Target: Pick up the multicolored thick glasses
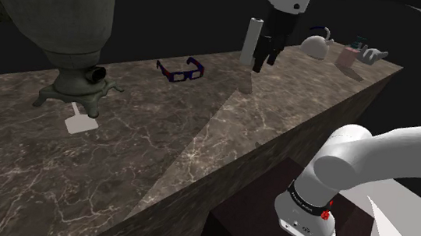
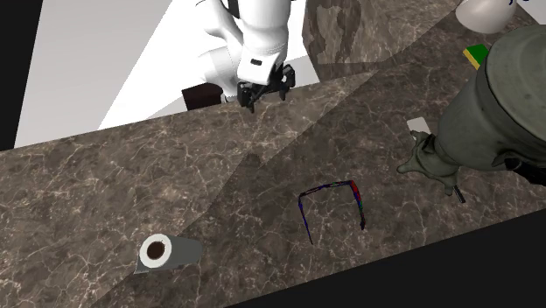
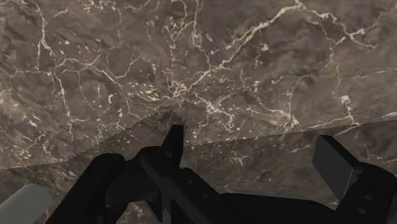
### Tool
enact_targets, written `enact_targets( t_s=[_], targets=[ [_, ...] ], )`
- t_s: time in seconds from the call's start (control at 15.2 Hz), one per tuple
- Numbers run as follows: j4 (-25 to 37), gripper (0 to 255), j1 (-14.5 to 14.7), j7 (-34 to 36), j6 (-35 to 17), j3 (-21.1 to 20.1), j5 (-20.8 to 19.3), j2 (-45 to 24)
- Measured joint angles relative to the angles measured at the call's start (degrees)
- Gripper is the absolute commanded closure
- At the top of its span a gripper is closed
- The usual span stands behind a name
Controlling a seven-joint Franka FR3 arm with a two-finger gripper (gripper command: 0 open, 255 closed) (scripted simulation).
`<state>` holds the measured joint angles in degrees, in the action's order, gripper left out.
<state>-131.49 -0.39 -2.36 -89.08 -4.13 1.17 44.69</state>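
Note:
The thick-framed glasses (image 1: 180,71) have a purple-blue frame with touches of red and lie on the dark marble counter (image 1: 199,143), temples unfolded. In the second exterior view the glasses (image 2: 332,203) lie well out from the arm's side of the counter. My black gripper (image 1: 265,60) hangs above the counter, to the shoulder view's right of the glasses and clear of them. The gripper (image 2: 262,93) sits near the counter's edge on the robot's side. In the wrist view the gripper (image 3: 254,153) is open over bare marble (image 3: 191,51) with nothing between its fingers.
A white cylinder (image 1: 249,40) stands well behind the gripper; the cylinder (image 2: 166,252) looks like a cup from above. A big grey-green urn (image 1: 74,47) with a white card (image 1: 80,122) by it stands at the shoulder view's left. A white teapot (image 1: 315,44) and small items sit at the far end.

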Motion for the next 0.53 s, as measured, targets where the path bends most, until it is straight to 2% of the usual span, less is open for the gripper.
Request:
enact_targets(
  t_s=[0.2,0.53],
  targets=[
    [1.2,0,-0.3,0.5,-1.3,-0.2,0.0,-2.5],
    [6.7,0,-1.4,2.5,-6.2,-1.0,-0.2,-13.3]
  ],
)
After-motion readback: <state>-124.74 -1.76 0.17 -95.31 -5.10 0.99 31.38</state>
